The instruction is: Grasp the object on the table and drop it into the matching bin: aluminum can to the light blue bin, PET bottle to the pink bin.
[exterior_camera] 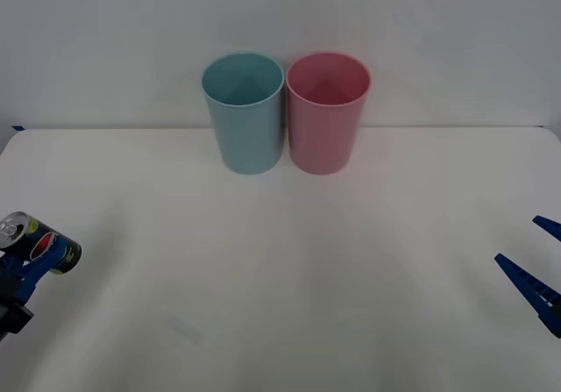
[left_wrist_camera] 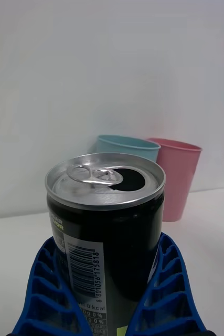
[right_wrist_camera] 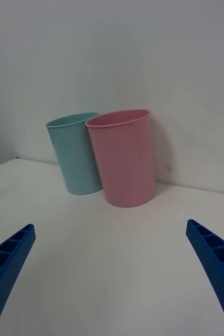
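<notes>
Clamping the aluminum can (left_wrist_camera: 105,231) on both sides, the left gripper (exterior_camera: 24,274) holds it tilted at the near left of the table (exterior_camera: 289,278), the right gripper (right_wrist_camera: 112,278) waits spread wide at the near right, and beyond stand the light blue bin (exterior_camera: 244,111) and pink bin (exterior_camera: 327,111), touching.

Light: I see bright, even, soft light on the desk (exterior_camera: 289,278).
Shadows: faint ones beside the pink bin (right_wrist_camera: 123,157).
Glare: mild sheen on the can (left_wrist_camera: 105,181) top.
Focus: bins behind it look slightly soft.
</notes>
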